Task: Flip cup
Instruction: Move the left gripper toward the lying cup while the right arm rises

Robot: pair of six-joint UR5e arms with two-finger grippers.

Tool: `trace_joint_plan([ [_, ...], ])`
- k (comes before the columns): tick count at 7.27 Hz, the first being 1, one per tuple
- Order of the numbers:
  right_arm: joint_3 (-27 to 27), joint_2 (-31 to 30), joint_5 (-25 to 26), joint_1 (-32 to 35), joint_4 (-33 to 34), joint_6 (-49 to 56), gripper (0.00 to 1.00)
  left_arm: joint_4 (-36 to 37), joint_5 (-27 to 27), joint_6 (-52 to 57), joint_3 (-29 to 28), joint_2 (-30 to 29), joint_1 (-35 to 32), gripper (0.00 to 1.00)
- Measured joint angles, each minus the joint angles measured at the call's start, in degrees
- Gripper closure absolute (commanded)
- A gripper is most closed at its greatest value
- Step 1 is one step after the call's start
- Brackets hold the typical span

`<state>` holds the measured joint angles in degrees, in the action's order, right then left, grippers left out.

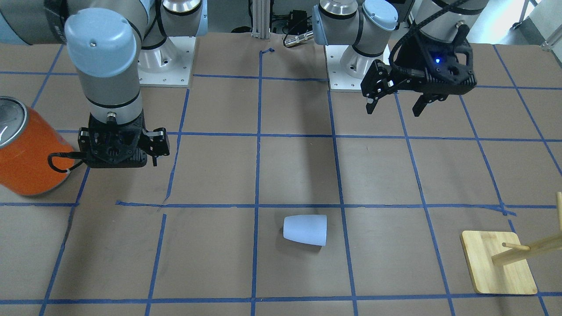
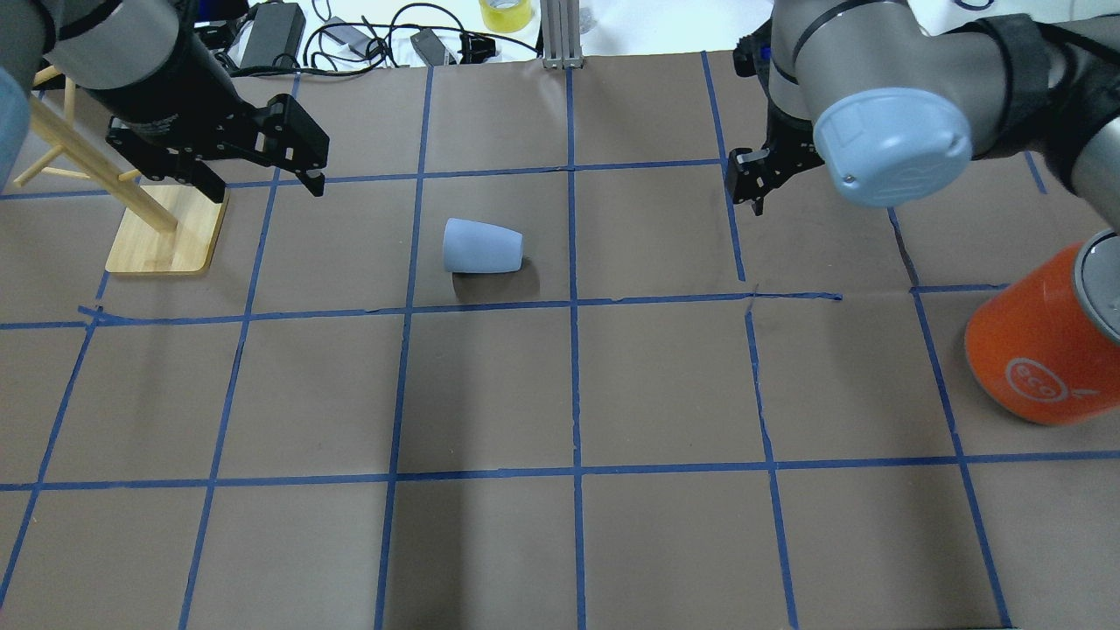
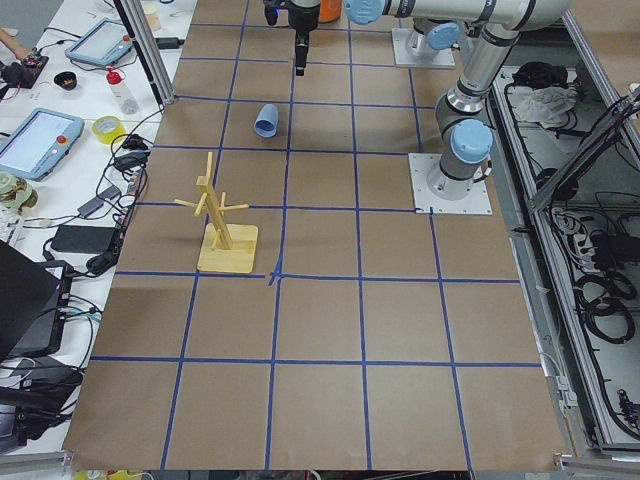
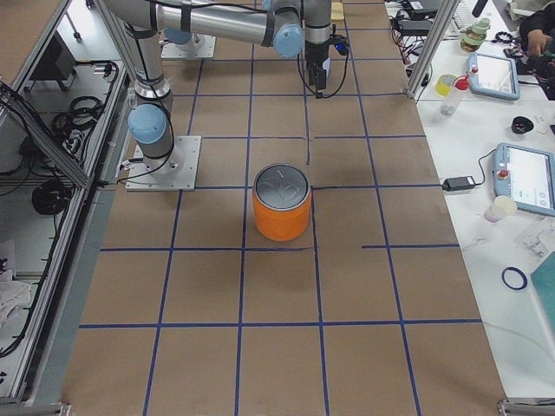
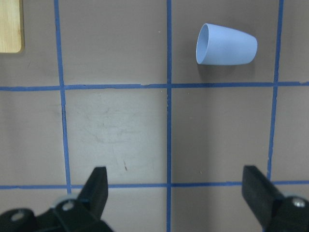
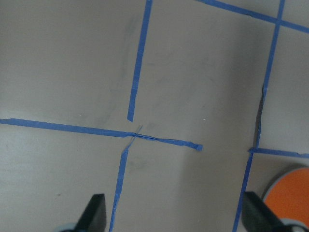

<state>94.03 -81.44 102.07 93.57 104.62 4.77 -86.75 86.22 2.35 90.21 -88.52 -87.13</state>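
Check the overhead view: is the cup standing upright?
No, the cup lies on its side on the table.

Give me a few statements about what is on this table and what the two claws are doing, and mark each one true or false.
1. The cup lies on its side on the table. True.
2. The left gripper is holding the cup. False: it is open and empty, and the cup lies apart from it.
3. The orange can stands upright on the robot's right side. True.
4. The right gripper is shut. False: its jaws stand wide apart.
5. A cup hangs on the wooden rack. False: its pegs are bare.
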Motion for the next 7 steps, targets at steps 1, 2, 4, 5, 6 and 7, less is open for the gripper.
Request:
trace_joint_plan([
  [1,-0.26,-1.48,-0.5,-1.02,-2.66,-0.89,0.0,3.12,-2.32,0.02,1.67,-1.71,0.26,0.0],
  [2,-0.51,-3.14,-0.94,-1.6,-4.82,-1.56,0.0,6.53,-4.25,0.21,3.34,-3.86,0.53,0.0],
  [4,-1.91,-6.31,-5.36,-2.33,-9.49,-4.19,0.0,11.14,-10.97,4.86,5.32,-8.45,2.33,0.0],
  [5,-4.13,-7.15,-8.59,-2.48,-12.3,-6.81,0.0,11.98,-16.17,7.38,5.61,-10.85,3.85,0.0],
  [6,-7.03,-7.64,-9.18,-2.56,-15.97,-8.1,0.0,13.34,-20.6,9.33,5.74,-13.58,4.88,0.0],
  [7,-9.28,-7.87,-8.98,-2.58,-18.67,-8.56,0.0,15.55,-22.81,10.48,5.84,-16.37,5.29,0.0],
])
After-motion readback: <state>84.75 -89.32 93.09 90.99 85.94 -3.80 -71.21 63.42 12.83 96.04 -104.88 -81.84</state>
